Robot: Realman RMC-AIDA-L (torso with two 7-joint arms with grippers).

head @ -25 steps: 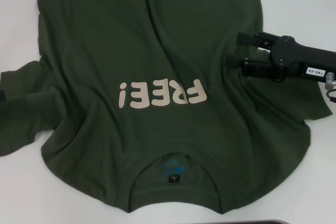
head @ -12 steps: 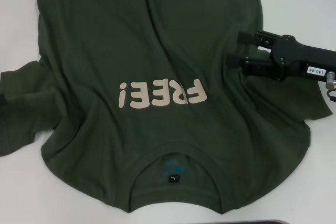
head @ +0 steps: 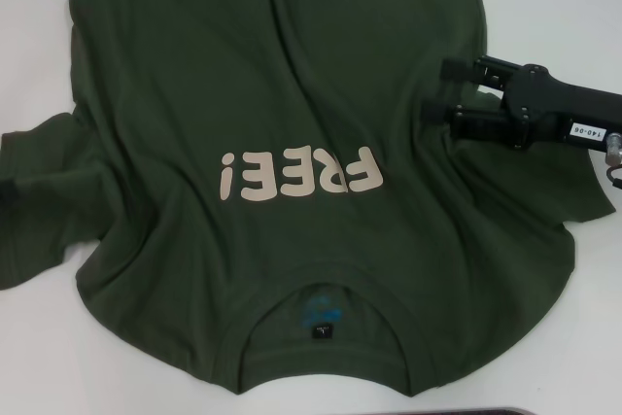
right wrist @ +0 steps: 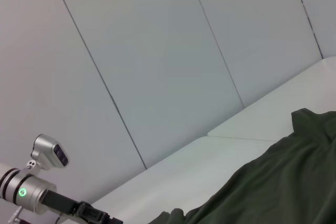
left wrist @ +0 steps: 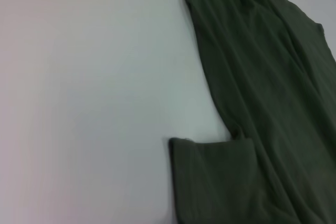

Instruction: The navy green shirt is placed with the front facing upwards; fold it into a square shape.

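One soft, wrinkled navy green shirt (head: 292,191) on smooth white counter (head: 544,7); right gripper (head: 434,90), jaws released, above it.

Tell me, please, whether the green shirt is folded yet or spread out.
Spread out: the navy green shirt lies flat, its lettering and collar fully showing, no fold made.

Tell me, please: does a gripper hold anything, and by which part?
Nothing is held. The right gripper is open above the navy green shirt near its right sleeve; the left gripper is not visible.
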